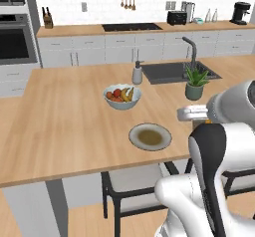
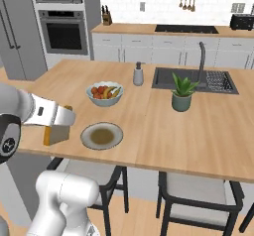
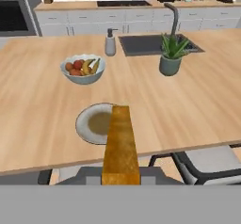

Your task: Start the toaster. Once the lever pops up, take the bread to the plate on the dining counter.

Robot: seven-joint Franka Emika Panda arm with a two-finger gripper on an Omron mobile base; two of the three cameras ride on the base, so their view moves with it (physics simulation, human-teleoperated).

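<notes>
Gripper (image 2: 58,127): pinching the bread (image 3: 121,145) edge-on
Bread: hovering at the plate's (image 3: 87,124) 4 o'clock
Plate: lying on the dining counter (image 1: 64,116)

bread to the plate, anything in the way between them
Nothing visible. The gripper holds the bread on edge at the counter's near edge, the plate just ahead. The fruit bowl sits beyond the plate.

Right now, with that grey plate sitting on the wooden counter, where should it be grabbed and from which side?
Pinch the plate by its near rim, coming in low over the chair-side edge of the dining counter. It lies flat and shallow, so only the thin rim offers a hold, and the fruit bowl stands beyond its far side. The held bread would need releasing first.
</notes>
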